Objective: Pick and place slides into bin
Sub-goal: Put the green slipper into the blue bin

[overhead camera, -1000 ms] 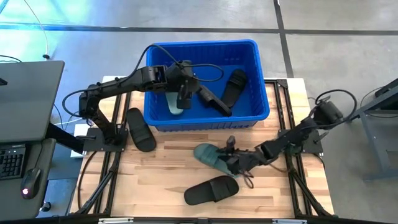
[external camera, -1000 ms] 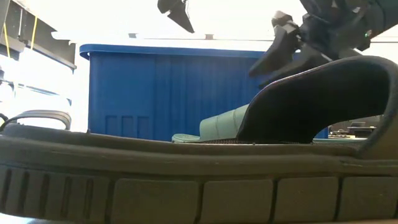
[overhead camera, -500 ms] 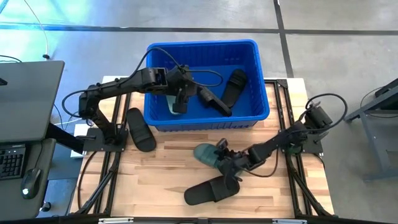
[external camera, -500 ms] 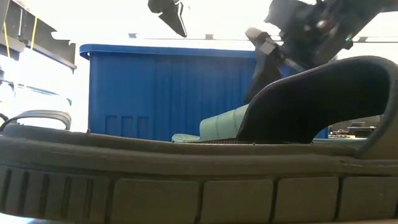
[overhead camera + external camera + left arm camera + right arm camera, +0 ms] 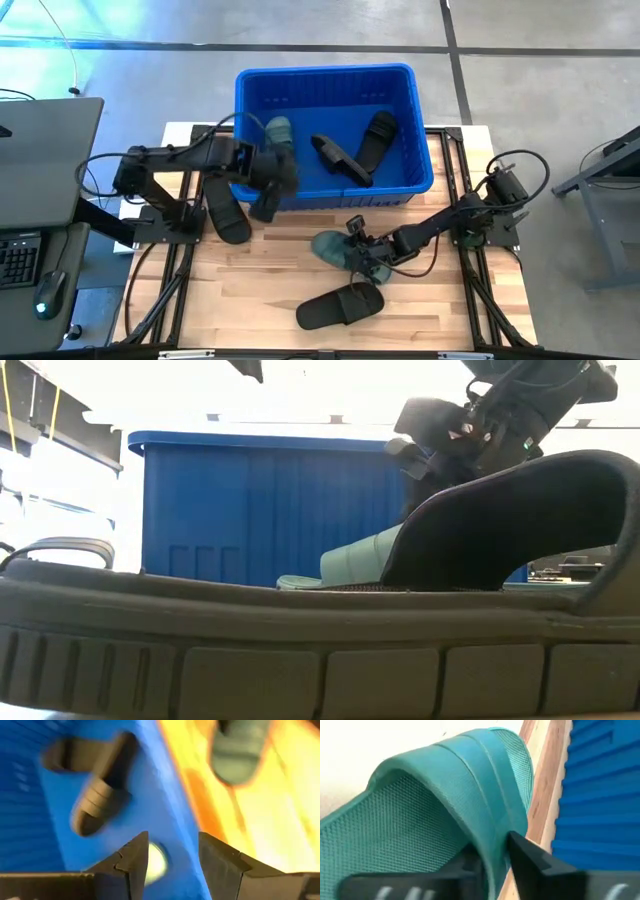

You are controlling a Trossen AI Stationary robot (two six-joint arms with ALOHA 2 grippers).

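One green slide strap betw right hand fingers.

My left arm reaches in from the worktop's left edge, bent at the elbow, my left gripper hanging with fingers parted and nothing between them. My right arm stretches low from the right edge toward the worktop's middle; my right gripper has its fingers pinched together.
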